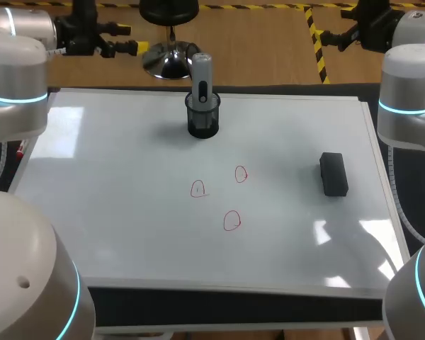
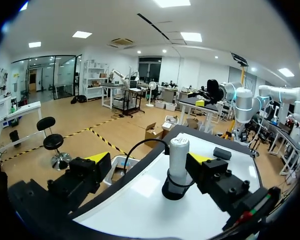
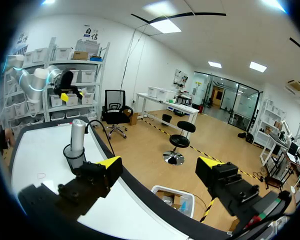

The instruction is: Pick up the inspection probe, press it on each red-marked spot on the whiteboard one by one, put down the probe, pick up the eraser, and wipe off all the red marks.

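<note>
The grey inspection probe point(image 1: 201, 76) stands upright in a black cup holder point(image 1: 202, 122) at the back of the whiteboard point(image 1: 113, 184). Three red circles are drawn mid-board: one point(image 1: 198, 188), another point(image 1: 241, 173), and a third nearer the front point(image 1: 231, 221). A black eraser point(image 1: 333, 173) lies to the right. My left gripper point(image 1: 131, 39) hangs open beyond the board's back left corner. My right gripper point(image 1: 324, 39) is open beyond the back right. In the left wrist view the probe point(image 2: 179, 155) is ahead of the open left gripper point(image 2: 149, 159). From the right wrist the probe point(image 3: 78, 134) stands off beside the open right gripper point(image 3: 160, 162).
A small red-tipped object point(image 1: 19, 150) lies just off the board's left edge. The board's dark front rim point(image 1: 234, 304) runs along the near side. My arms' large bodies point(image 1: 14, 78) point(image 1: 411, 92) flank the board at both sides.
</note>
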{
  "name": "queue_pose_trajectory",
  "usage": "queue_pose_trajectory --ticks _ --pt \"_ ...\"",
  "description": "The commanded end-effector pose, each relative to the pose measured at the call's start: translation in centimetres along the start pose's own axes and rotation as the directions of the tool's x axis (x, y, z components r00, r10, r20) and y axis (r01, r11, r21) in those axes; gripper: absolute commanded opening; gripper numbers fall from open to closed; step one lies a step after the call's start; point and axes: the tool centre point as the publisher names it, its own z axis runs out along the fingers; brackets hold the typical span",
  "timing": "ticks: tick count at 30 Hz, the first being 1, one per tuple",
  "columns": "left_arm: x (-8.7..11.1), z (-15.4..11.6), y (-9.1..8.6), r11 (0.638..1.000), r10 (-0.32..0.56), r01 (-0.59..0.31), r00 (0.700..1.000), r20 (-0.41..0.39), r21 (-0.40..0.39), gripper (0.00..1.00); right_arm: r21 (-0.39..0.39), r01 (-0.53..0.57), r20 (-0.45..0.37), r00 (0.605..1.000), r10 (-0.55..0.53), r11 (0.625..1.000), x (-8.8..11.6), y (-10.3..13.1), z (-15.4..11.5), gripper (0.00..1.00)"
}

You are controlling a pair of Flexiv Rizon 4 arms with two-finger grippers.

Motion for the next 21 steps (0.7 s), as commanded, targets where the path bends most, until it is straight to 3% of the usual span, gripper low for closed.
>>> queue_pose_trajectory --ticks 1,9,21 --pt "-0.3 0.7 0.2 1.0 0.027 -0.027 0.997 -0.066 0.005 1.0 0.0 0.0 0.0 1.0 0.0 1.0 0.0 0.0 0.0 1.0" --pt "1.3 1.6 0.2 0.997 0.074 -0.07 0.973 -0.218 0.027 1.0 0.0 0.0 0.0 1.0 0.0 1.0 0.0 0.0 0.0 1.0" --pt "1.6 2.4 1.5 0.999 0.037 -0.026 0.955 -0.293 0.042 1.0 0.0 0.0 0.0 1.0 0.0 1.0 0.0 0.0 0.0 1.0"
